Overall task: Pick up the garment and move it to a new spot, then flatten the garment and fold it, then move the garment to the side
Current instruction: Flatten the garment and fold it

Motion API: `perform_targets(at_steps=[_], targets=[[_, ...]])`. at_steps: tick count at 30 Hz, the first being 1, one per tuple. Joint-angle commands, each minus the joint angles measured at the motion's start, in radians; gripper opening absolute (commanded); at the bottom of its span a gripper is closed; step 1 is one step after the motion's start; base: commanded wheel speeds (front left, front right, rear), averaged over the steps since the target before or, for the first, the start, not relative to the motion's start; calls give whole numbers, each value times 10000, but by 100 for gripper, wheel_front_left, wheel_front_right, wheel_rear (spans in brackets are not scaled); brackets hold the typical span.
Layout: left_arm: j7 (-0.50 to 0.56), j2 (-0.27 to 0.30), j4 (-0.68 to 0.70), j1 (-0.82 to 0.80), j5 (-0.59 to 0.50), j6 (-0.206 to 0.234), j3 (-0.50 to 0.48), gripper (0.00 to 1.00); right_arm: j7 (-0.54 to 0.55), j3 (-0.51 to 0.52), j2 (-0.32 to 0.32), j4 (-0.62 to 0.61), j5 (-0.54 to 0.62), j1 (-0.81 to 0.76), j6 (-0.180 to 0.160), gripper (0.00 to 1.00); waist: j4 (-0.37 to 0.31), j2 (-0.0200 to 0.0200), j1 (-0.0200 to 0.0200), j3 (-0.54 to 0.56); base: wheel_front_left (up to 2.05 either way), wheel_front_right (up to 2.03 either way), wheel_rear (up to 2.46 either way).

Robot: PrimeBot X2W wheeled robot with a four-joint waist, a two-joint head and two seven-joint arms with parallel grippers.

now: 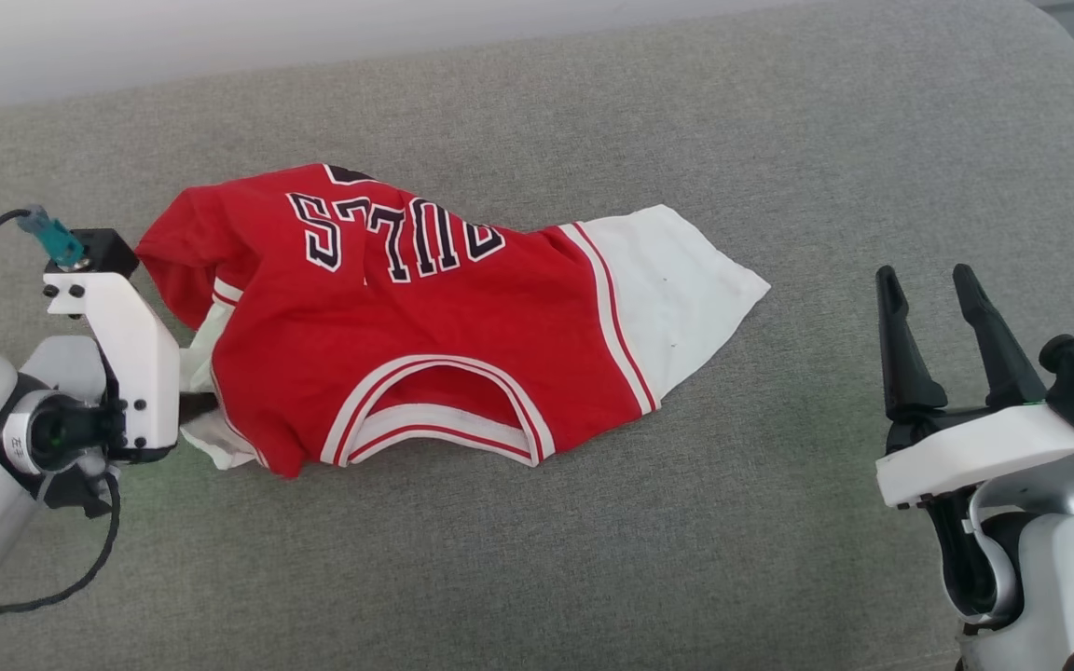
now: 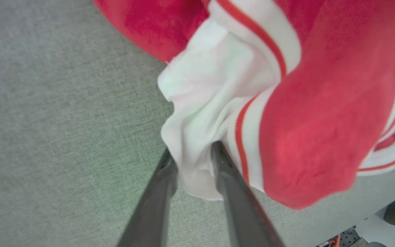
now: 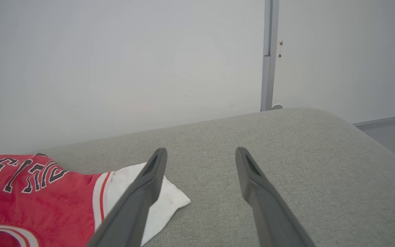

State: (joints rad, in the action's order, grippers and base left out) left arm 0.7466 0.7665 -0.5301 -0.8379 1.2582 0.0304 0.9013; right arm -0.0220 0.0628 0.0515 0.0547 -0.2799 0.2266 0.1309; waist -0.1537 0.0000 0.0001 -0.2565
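Observation:
The garment (image 1: pixel 425 335) is a red jersey with white sleeves, striped trim and dark block lettering, lying crumpled on the grey cushion (image 1: pixel 779 140), neck opening toward me. My left gripper (image 1: pixel 197 405) reaches in from the left at the bunched white sleeve. In the left wrist view its two fingers (image 2: pixel 194 154) are closing on a fold of white sleeve cloth of the garment (image 2: pixel 321 103) between them. My right gripper (image 1: pixel 933 289) stands open over bare cushion, well right of the other white sleeve. The right wrist view has those fingers (image 3: pixel 201 154) spread, with the garment (image 3: pixel 46 192) at lower left.
The grey cushion (image 3: pixel 286 144) ends at a pale wall (image 3: pixel 115 68) behind and curves down at the far right. A grey vertical post (image 3: pixel 269 55) stands on the wall. Floor (image 2: pixel 372 223) appears past the cushion's near edge.

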Motion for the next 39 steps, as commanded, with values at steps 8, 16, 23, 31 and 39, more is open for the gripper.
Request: perform_targets(at_steps=[8, 16, 23, 31, 39], targets=[[423, -22, 796, -592, 138, -245, -45, 0, 34, 195, -8, -104, 105, -23, -3, 100, 96, 0, -1, 99, 0, 0, 0], [765, 391, 2737, -232, -80, 302, 183, 0, -13, 245, -6, -123, 29, -104, -2, 100, 232, 0, -1, 128, 0, 0, 0], [879, 2132, 4593, 748, -402, 1681, 241, 0, 26, 452, -8, -142, -17, -186, -2, 100, 383, 0, -1, 107, 0, 0, 0], [343, 3285, 5248, 2201, 378, 2682, -23, 0, 88, 498, -6, -53, -56, -246, -3, 100, 517, 0, -1, 119, 0, 0, 0], [-337, 3071, 4837, 3378, 1127, 2750, -1, 0, 161, 422, -6, 16, -77, -262, -3, 100, 602, 0, -1, 175, 0, 0, 0]])
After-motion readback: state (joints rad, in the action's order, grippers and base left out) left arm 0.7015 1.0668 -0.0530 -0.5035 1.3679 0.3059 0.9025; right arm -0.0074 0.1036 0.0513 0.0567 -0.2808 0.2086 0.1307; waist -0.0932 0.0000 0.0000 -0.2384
